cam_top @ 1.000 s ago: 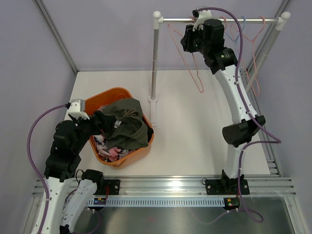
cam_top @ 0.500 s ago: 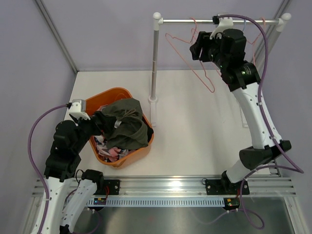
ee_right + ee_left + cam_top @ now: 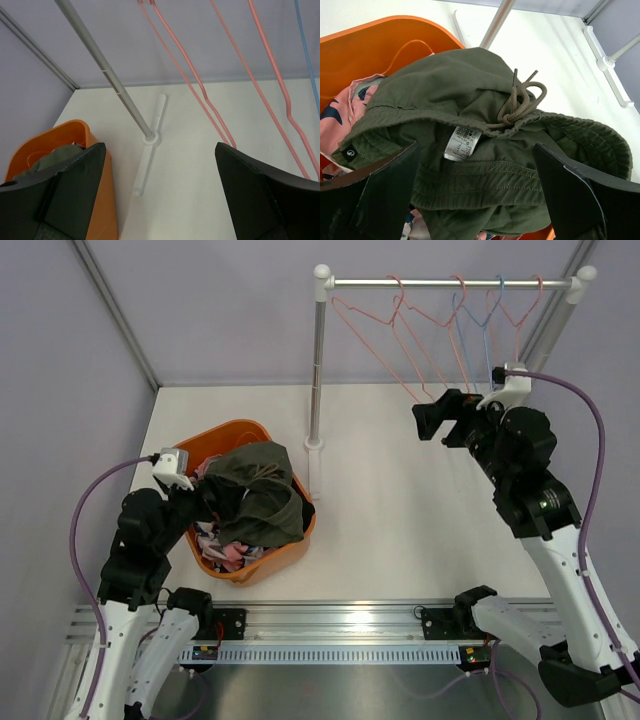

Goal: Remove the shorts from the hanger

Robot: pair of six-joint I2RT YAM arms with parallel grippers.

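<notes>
The shorts lie heaped in an orange basket (image 3: pixel 240 430), with the olive green pair (image 3: pixel 262 498) on top and a pink patterned pair (image 3: pixel 225 552) under it. My left gripper (image 3: pixel 212 498) hovers open just above the olive shorts (image 3: pixel 485 150); its fingers straddle the waistband without touching it, and the pink shorts (image 3: pixel 355 105) peek out at the left. Bare pink hangers (image 3: pixel 385 340) and a blue hanger (image 3: pixel 475 335) hang on the rail. My right gripper (image 3: pixel 428 420) is open and empty, below and in front of the hangers (image 3: pixel 200 90).
The rack's upright pole (image 3: pixel 317 370) stands on a white foot (image 3: pixel 315 465) just right of the basket. Its second post (image 3: pixel 560 315) is at the far right. Grey walls close in the table on three sides.
My right gripper has let go of the pink hanger at the rail, opened wide and swung back and a little to the right. The hanger now hangs free. My left arm has barely shifted.
</notes>
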